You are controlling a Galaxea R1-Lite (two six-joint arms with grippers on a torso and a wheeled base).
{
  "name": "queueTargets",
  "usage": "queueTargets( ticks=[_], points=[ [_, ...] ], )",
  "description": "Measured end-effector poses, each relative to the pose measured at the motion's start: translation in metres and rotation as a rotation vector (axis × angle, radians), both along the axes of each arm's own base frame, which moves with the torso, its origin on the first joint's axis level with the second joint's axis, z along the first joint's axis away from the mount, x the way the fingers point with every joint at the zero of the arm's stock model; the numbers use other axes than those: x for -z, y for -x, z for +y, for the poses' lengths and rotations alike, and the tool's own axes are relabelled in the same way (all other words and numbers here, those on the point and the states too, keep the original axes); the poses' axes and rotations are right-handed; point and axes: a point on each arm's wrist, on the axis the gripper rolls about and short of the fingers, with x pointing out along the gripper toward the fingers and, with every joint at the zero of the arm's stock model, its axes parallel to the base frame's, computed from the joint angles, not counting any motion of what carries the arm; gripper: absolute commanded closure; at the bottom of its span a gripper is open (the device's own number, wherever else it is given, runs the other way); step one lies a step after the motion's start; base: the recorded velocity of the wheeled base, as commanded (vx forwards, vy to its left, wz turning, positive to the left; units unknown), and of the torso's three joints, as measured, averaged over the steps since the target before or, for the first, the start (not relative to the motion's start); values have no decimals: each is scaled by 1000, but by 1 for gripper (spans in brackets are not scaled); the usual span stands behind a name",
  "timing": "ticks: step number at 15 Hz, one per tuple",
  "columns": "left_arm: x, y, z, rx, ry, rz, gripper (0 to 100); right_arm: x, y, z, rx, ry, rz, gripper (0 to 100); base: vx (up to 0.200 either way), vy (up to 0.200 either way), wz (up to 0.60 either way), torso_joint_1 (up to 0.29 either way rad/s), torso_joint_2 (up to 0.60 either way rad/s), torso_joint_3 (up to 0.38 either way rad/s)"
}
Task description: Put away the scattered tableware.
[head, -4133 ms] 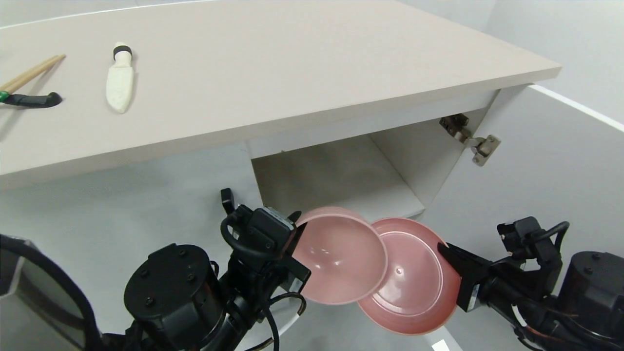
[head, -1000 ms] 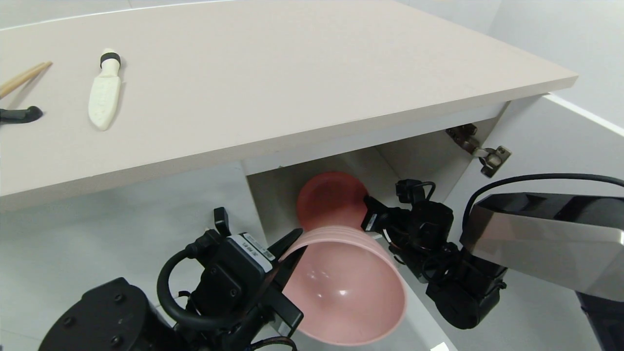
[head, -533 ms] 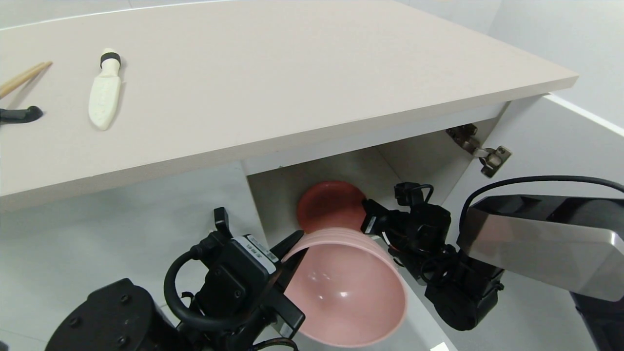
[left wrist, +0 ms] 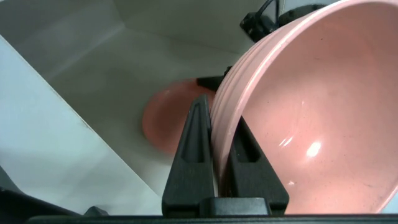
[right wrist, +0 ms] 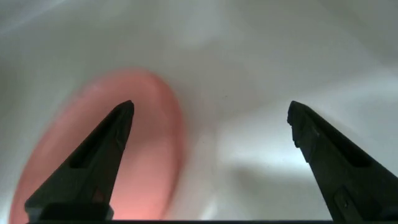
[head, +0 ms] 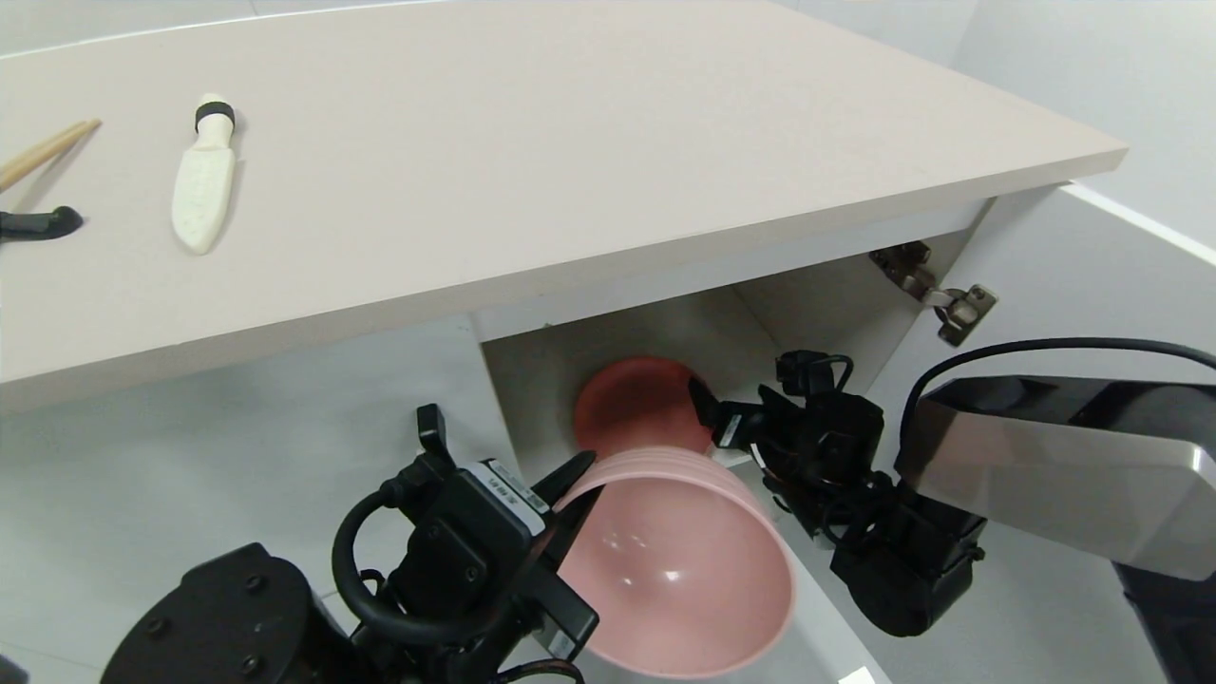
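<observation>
L gripper (head: 573,478) clamps rim of pink bowl (head: 684,570), held tilted just outside the open cabinet (head: 817,313). R gripper (right wrist: 210,107) is inside the cabinet, jaws spread wide. I see pink plate (head: 632,404) on cabinet floor, just beside it. Knife (head: 202,176) on countertop (head: 570,142).

Black left arm (head: 237,617), silver-shelled right arm (head: 1045,475)
</observation>
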Motion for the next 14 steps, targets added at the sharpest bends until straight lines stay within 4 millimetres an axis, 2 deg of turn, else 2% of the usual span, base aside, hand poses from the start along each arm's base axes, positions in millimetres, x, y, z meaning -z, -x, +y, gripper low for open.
queueTargets(
  ticks=[4,9,11,14],
  points=[
    [1,-5,-10,-1,5,-6,100,-45,48,-15,-3,48,-21,0,0,0,0,0,0,0],
    [7,-19,-40,-38,2,-22,100,-90,122,-52,-41,173,-79,0,0,0,0,0,0,0],
    [16,-22,-46,-41,-22,-10,100,-104,137,-61,-40,184,-126,0,0,0,0,0,0,0],
    [28,-24,-51,-50,-55,9,100,-109,148,-71,-34,209,-143,0,0,0,0,0,0,0]
  ],
)
